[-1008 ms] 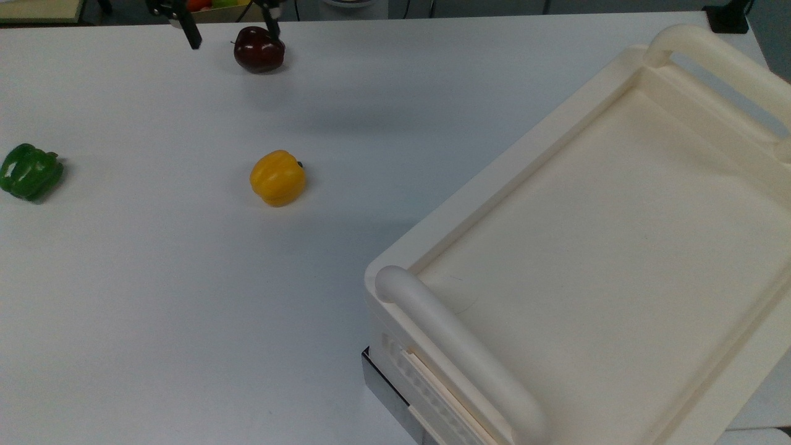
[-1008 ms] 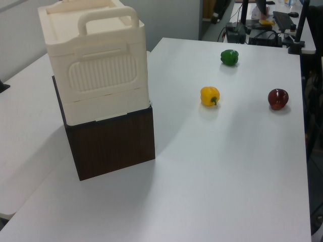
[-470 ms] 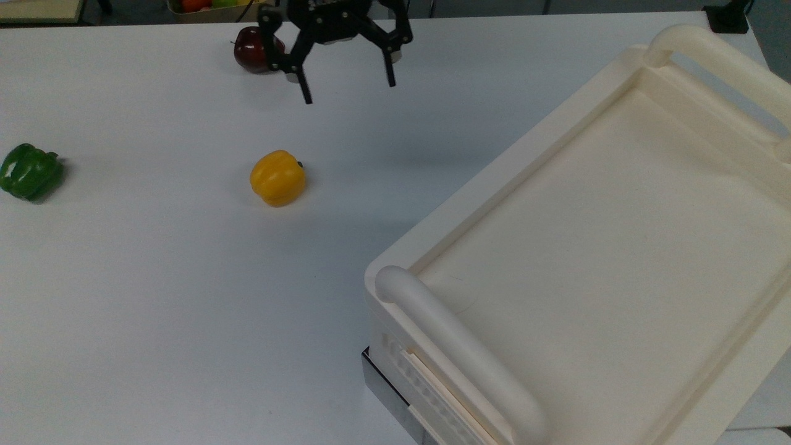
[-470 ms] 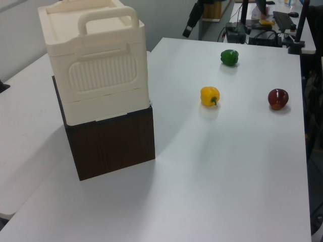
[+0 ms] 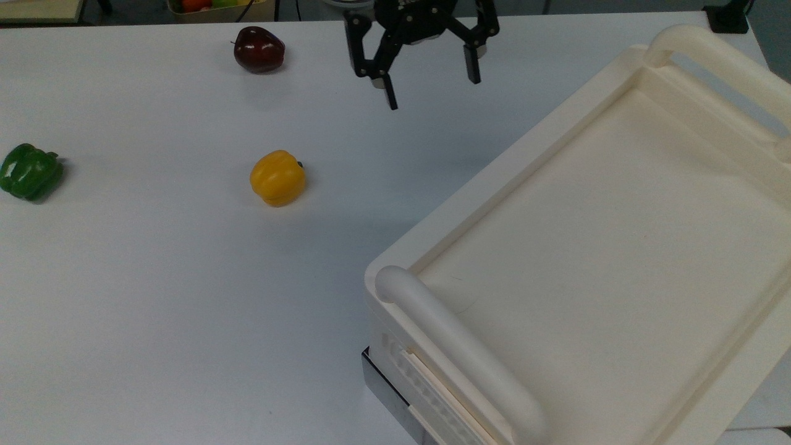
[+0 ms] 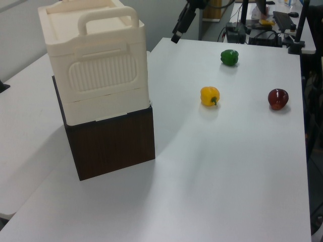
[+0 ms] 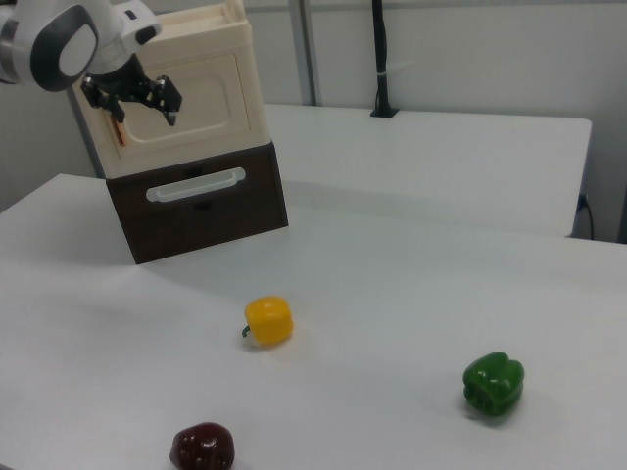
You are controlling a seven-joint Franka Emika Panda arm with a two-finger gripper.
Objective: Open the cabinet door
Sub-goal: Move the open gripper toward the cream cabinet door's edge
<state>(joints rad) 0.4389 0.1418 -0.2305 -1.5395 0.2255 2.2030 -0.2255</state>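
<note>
I'm looking at a lab or office: white surface (image 6: pixel 237 166), keyboard (image 6: pixel 284 19) and cables on a back desk.

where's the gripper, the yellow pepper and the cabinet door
gripper (image 5: pixel 429 86), top view, the gap midway between its open fingertips
yellow pepper (image 5: pixel 277 178), top view, middle of its body
cabinet door (image 7: pixel 201 90), right view, the flat cream panel facing the table

Cream cabinet (image 7: pixel 196 88) on dark brown base (image 7: pixel 201 201); yellow pepper (image 5: pixel 277 178).
</note>
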